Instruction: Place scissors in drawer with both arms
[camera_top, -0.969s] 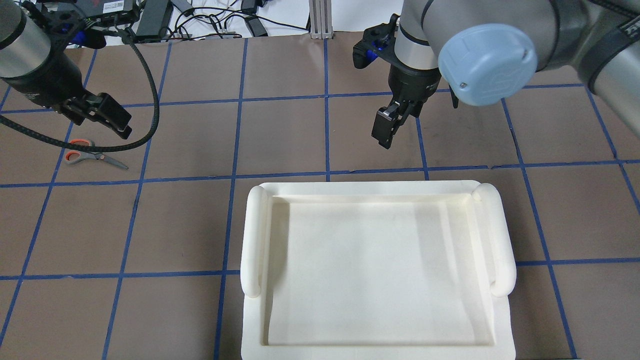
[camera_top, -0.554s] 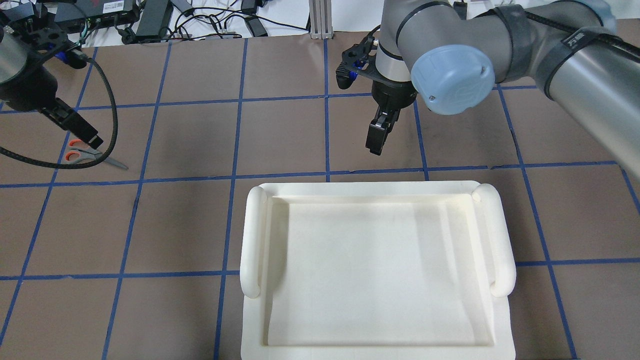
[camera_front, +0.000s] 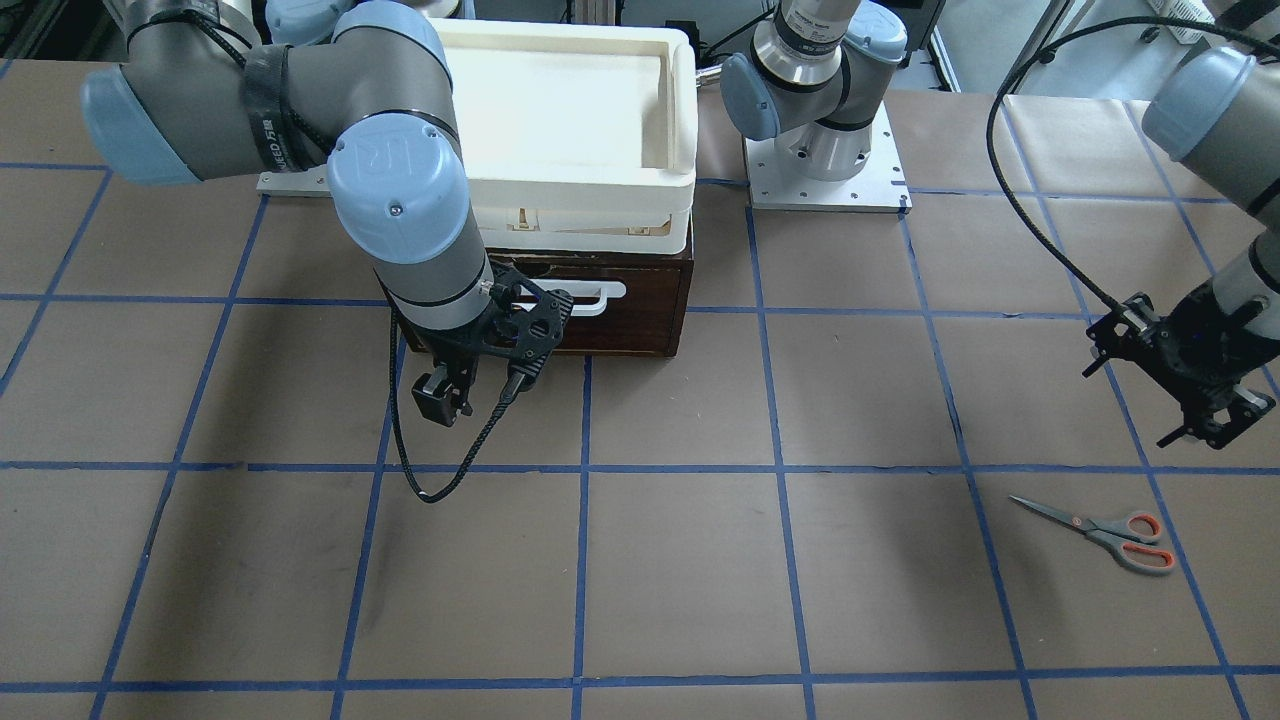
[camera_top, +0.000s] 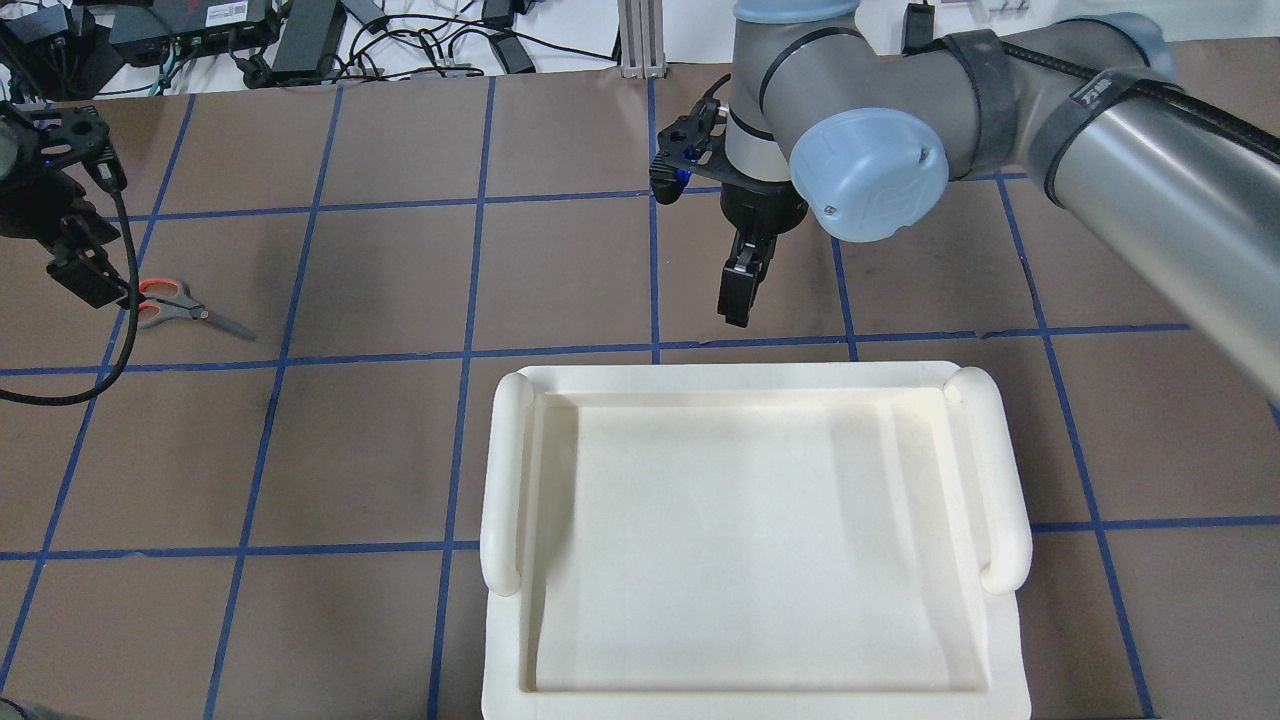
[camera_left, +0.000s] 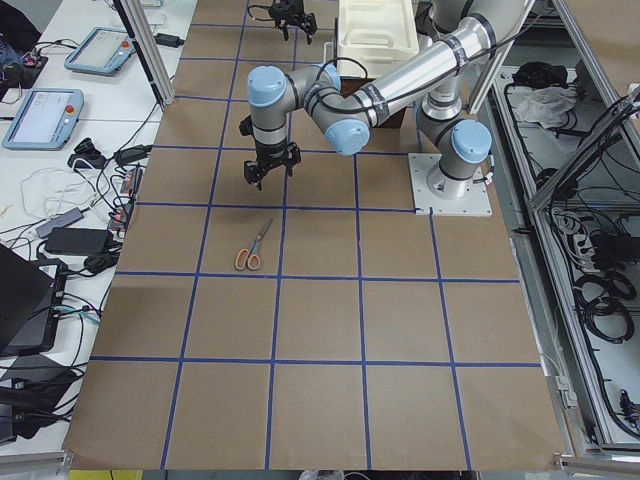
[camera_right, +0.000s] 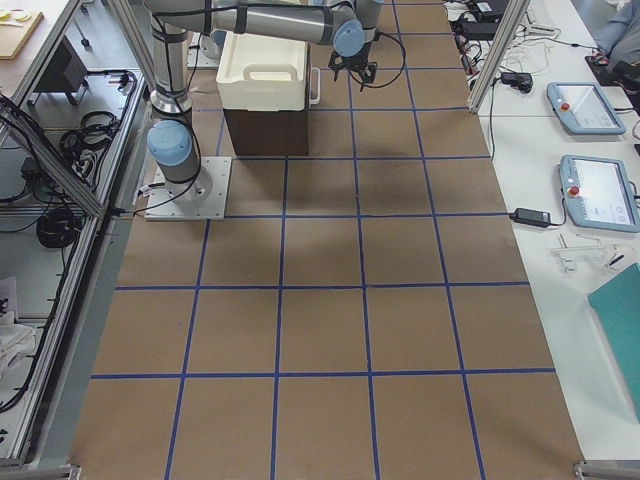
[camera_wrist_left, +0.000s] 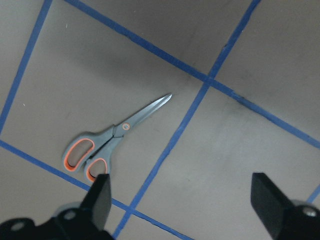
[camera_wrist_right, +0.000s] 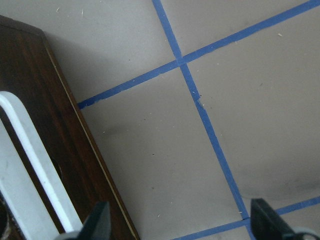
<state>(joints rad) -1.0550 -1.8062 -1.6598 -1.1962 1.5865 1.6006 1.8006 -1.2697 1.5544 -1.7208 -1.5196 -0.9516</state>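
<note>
The scissors (camera_top: 180, 308) lie flat and closed on the brown table at the far left, and also show in the front view (camera_front: 1100, 528). My left gripper (camera_top: 85, 280) hovers just beside their orange-lined handles. In the left wrist view it (camera_wrist_left: 185, 200) is open and empty, with the scissors (camera_wrist_left: 110, 142) below and near its left fingertip. The dark brown drawer (camera_front: 620, 325) with its white bar handle (camera_front: 590, 297) is shut. My right gripper (camera_front: 440, 400) hangs in front of the drawer's handle end, open and empty (camera_wrist_right: 180, 222), with the drawer front (camera_wrist_right: 45, 150) at the left of its wrist view.
A cream-white plastic tray (camera_top: 750, 375) sits on top of the drawer box. Blue tape lines grid the brown table. A black cable (camera_front: 440, 470) loops below the right wrist. Cables and power bricks (camera_top: 300, 35) lie past the far edge.
My left gripper has moved left across the scissors and now hangs beside their handles. My right gripper has shifted left and a little closer to the drawer front. The scissors have not moved.
</note>
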